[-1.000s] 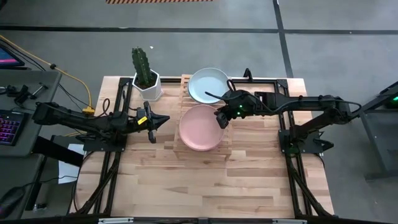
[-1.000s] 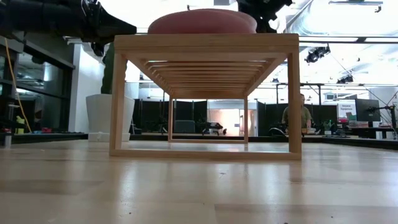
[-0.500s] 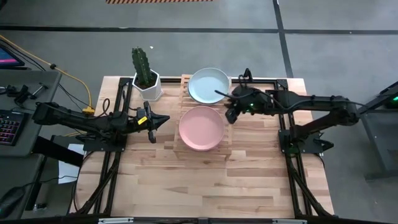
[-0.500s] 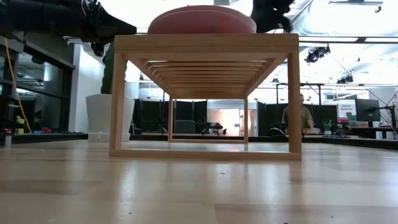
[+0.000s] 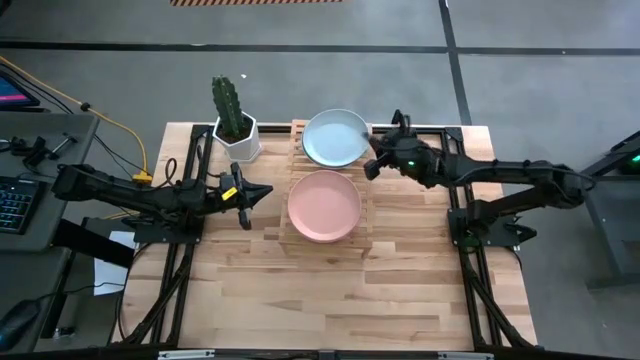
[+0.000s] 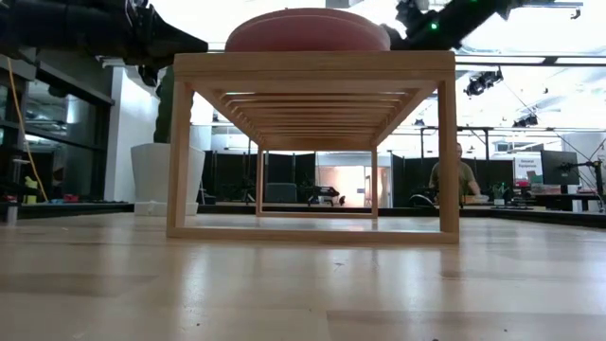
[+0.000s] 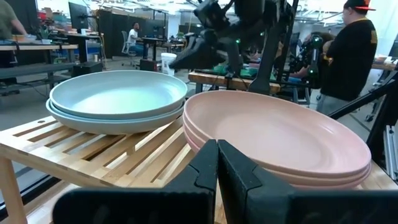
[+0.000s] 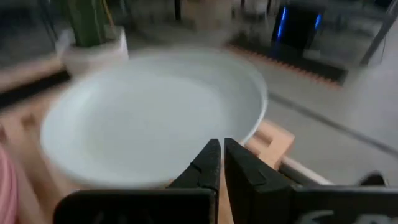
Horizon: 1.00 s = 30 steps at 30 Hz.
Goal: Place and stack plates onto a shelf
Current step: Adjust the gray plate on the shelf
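The pale wooden slat shelf [image 5: 295,235] stands mid-table. A stack of pink plates [image 5: 325,205] rests on its near half and shows in the left wrist view [image 7: 273,134] and the low view [image 6: 308,28]. A stack of light blue plates [image 5: 335,137] rests on its far half and shows in the left wrist view [image 7: 118,99] and the right wrist view [image 8: 155,118]. My right gripper [image 5: 370,168] is shut and empty, just right of the blue stack's rim; its shut fingers show in its own view [image 8: 222,152]. My left gripper [image 5: 262,192] is shut and empty, left of the shelf [image 7: 217,155].
A cactus in a white hexagonal pot [image 5: 235,125] stands at the shelf's far left corner. Bare wooden table [image 5: 330,290] lies in front of the shelf. People and desks show in the room beyond [image 7: 348,50].
My right gripper has drawn back from the pink stack's right rim, going toward the table's far and right edges, and now stands beside the blue stack. The pink plates stay on the shelf.
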Available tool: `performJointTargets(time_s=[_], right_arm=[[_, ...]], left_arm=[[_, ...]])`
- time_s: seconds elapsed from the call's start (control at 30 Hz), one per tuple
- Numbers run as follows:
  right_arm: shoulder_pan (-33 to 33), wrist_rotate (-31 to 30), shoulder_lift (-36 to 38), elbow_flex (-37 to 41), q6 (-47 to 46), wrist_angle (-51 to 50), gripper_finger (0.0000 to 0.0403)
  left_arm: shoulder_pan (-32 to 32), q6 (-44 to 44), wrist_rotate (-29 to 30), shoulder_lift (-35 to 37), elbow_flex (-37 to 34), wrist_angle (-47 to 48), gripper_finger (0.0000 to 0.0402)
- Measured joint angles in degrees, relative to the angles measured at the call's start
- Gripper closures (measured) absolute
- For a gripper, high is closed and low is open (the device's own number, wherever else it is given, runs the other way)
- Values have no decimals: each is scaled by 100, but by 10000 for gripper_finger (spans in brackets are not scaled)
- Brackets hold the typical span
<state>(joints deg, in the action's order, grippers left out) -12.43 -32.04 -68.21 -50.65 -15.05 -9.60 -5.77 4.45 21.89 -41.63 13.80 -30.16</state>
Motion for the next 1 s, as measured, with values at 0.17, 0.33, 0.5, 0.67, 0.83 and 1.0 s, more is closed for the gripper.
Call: performJointTargets(time_s=[0.17,0.33,0.5,0.67,0.83,1.0], right_arm=[[-46,25,410,1163,429,2291,402],[-134,224,359,1945,504,3876,402],[-317,363,181,2234,493,4523,402],[-394,475,-109,2251,515,4922,403],[-411,556,-390,2248,612,5136,403],[-411,528,-472,2248,639,5250,403]], left_arm=[[0,-2,-1,0,0,32,402],[2,-4,-1,0,0,26,401],[2,-2,0,0,0,28,401],[2,-2,0,0,0,28,402],[2,-2,11,0,0,32,401],[2,-4,20,0,0,31,401]])
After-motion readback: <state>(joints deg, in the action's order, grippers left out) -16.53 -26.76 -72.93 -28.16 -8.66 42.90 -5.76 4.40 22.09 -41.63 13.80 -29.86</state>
